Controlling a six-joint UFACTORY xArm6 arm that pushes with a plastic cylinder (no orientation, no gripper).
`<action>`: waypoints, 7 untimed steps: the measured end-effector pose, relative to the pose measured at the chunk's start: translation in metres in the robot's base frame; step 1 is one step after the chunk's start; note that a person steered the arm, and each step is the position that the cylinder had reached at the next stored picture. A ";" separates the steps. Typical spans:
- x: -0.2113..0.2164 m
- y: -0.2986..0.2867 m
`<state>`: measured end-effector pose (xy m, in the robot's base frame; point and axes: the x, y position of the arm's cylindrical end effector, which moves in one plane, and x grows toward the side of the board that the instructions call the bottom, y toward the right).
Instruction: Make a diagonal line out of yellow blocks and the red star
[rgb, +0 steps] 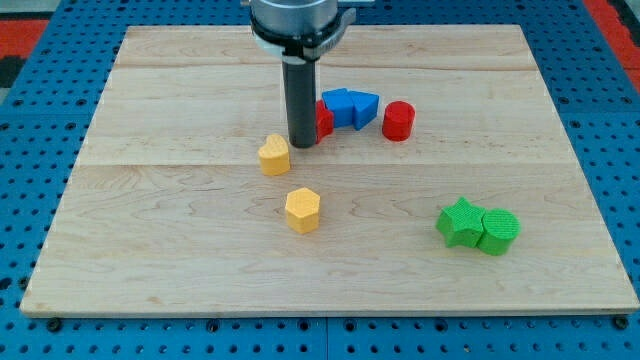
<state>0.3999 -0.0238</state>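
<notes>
My tip rests on the board just to the view's right of the upper yellow block, close to it. The rod hides most of the red star, which peeks out on the rod's right side, touching the tip. A second yellow block, a hexagon, lies below and slightly right of the first yellow block. The two yellow blocks and the red star run roughly in a slanted group near the board's middle.
Two blue blocks lie just right of the red star. A red cylinder stands right of them. A green star and a green cylinder touch each other at the lower right. The wooden board sits on a blue pegboard.
</notes>
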 end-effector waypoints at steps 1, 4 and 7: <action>-0.003 0.037; -0.077 0.075; -0.086 -0.080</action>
